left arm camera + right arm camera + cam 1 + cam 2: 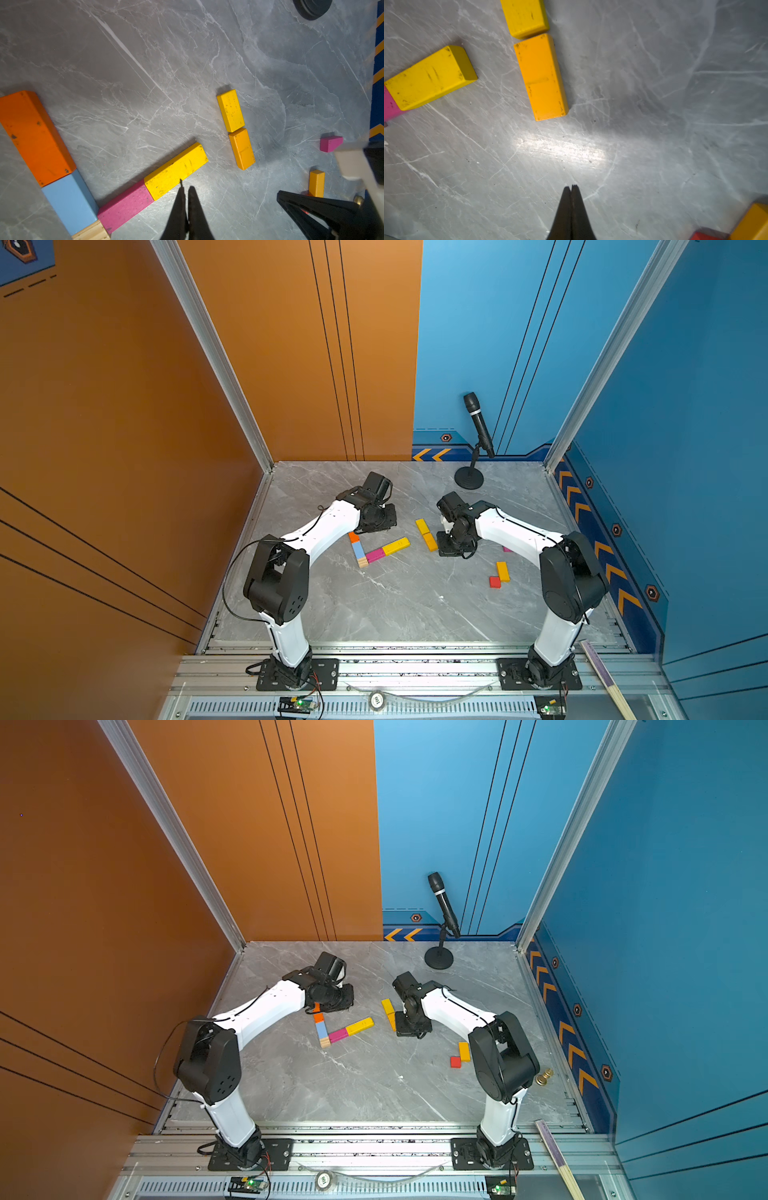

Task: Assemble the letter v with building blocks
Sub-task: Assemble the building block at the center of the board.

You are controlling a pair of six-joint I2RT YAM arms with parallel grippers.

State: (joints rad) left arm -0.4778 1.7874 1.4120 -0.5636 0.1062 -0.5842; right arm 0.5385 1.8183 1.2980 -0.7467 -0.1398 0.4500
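In both top views the blocks lie mid-frame on the grey surface (395,605). One row of orange brick (353,536), blue brick (357,549) and wood cube (363,562) runs down the frame end to end. From the wood cube a pink brick (375,555) and a yellow brick (396,546) run up and to the right, so the two rows meet at the cube in an angle. Right of that, a second yellow brick (422,526) and an amber brick (430,541) lie end to end, apart from the angle. At lower right a short amber brick (503,571) sits just beside a red cube (494,582). The left arm (328,526) reaches over the orange brick's upper end. The right arm (511,535) hangs just right of the amber brick. A microphone (444,903) stands at the surface's upper right, and a top view shows a brass knob (544,1076) near the right edge.

In the left wrist view the left end effector (186,188) is closed, tips together with nothing between them, just beside the yellow brick (176,170). A pink cube (330,143) lies well apart, beyond the amber brick (242,148).

In the right wrist view the right end effector (571,187) — fingers pressed together, empty — hangs over bare surface, near the amber brick (542,76) but apart from it.
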